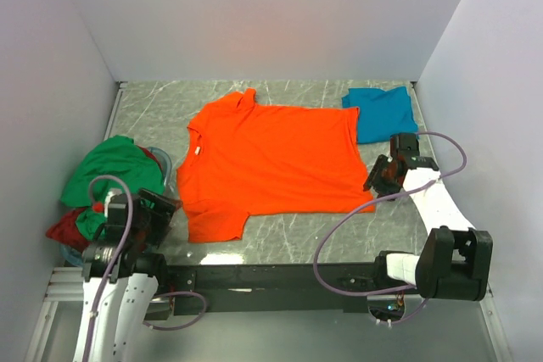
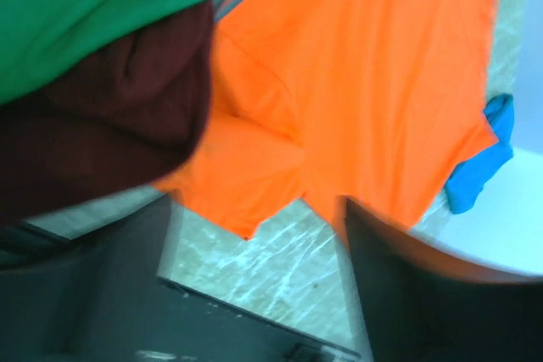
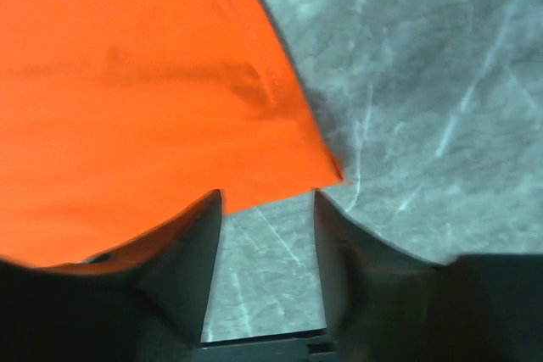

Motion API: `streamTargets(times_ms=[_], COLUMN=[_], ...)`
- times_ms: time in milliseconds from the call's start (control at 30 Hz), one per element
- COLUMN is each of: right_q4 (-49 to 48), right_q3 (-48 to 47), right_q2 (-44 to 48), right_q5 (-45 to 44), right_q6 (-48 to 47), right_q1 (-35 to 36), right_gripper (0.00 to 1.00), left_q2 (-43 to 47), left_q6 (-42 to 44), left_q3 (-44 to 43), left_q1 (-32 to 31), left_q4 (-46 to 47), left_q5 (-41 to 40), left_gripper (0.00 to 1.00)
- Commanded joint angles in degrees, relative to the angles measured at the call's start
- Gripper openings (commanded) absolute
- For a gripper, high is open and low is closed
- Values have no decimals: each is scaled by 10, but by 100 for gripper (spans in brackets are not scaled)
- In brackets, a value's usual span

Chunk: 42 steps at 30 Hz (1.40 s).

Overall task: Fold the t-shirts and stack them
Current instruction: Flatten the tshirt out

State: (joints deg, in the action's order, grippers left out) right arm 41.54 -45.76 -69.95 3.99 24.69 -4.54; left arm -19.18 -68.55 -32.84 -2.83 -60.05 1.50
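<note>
A bright orange t-shirt [image 1: 271, 158] lies spread flat on the grey marble table [image 1: 288, 239]. A teal blue t-shirt [image 1: 382, 110] lies folded at the back right. A green t-shirt [image 1: 114, 169] and a dark red t-shirt [image 1: 68, 228] lie bunched at the left. My left gripper [image 1: 165, 205] is open and empty beside the orange shirt's near left sleeve [image 2: 246, 184]. My right gripper [image 1: 377, 177] is open and empty, just off the orange shirt's near right hem corner [image 3: 327, 171]; bare table shows between its fingers [image 3: 182, 247].
White walls enclose the table at the back and both sides. A black rail [image 1: 271, 277] runs along the near edge between the arm bases. A cable [image 1: 356, 209] loops from the right arm over the table.
</note>
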Motion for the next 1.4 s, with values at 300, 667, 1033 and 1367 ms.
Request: streamTargets(times_ms=[300, 667, 1033, 1367], right_q4=[22, -49, -103, -93], right_q3=[-41, -57, -109, -205], right_q2=[75, -3, -170, -294], right_q5=[-23, -12, -2, -71], right_q6=[-14, -2, -14, -9], right_q1=[29, 174, 175, 175], right_gripper=[82, 83, 83, 84], left_q2=[-72, -198, -465, -658], left_q6=[64, 84, 105, 141], left_q3=[-71, -57, -121, -214], left_q1=[0, -57, -166, -166], left_q4=[108, 293, 405, 439], left_q5=[29, 31, -37, -56], left_gripper=[99, 99, 100, 99])
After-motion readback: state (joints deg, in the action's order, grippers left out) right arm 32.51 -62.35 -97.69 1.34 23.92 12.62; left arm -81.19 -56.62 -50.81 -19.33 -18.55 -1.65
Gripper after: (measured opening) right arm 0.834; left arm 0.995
